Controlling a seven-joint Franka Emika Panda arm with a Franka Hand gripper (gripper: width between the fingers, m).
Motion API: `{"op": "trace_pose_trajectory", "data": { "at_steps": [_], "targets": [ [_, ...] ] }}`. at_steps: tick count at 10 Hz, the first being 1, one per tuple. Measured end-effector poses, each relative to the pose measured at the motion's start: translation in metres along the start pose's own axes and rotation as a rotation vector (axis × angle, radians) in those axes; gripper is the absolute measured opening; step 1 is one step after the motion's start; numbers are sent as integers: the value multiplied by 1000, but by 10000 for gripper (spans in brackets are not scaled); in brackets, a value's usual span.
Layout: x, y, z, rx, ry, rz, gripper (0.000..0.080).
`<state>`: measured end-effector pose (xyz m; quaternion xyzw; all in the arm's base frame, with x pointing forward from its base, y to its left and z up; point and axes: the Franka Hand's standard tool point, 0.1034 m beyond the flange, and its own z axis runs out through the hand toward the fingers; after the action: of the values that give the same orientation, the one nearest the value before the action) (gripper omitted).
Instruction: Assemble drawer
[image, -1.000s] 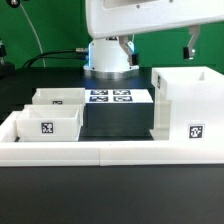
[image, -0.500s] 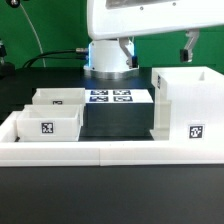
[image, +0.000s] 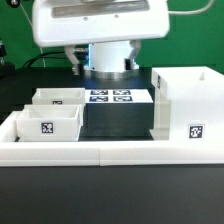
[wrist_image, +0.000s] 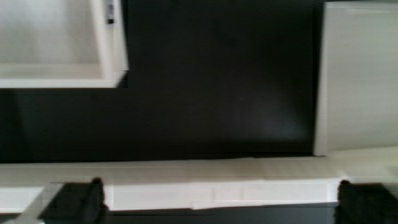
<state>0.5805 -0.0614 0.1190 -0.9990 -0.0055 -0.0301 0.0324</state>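
Observation:
The tall white drawer housing (image: 186, 106) stands at the exterior view's right with a tag on its front. Two small open-top trays stand at the left, one in front (image: 47, 122) and one behind it (image: 58, 97). My arm's white body (image: 98, 22) hangs high over the middle; the fingers show below it in that view. In the wrist view my gripper (wrist_image: 221, 190) is open and empty, its dark fingers (wrist_image: 73, 200) wide apart, high above the black surface. There a tray (wrist_image: 63, 45) and the housing's wall (wrist_image: 361, 75) show at the two sides.
The marker board (image: 110, 97) lies on the black surface between the trays and the housing. The long low white wall (image: 110, 151) borders the black surface in front; a white strip (wrist_image: 214, 178) lies between my fingers in the wrist view. The robot's base (image: 108, 58) stands behind.
My arm has swung from the exterior view's right towards its left; the finger seen at the upper right is gone from there. The housing and trays have not moved.

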Motion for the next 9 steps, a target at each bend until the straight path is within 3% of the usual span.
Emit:
{"op": "trace_pose_trajectory", "data": {
  "at_steps": [1,6,9],
  "targets": [
    [-3,7,4,0,-6,4,648],
    [-6,5,9,9,-52,84,648],
    [-32,7,29,-3,-77,151,648]
  ]
}}
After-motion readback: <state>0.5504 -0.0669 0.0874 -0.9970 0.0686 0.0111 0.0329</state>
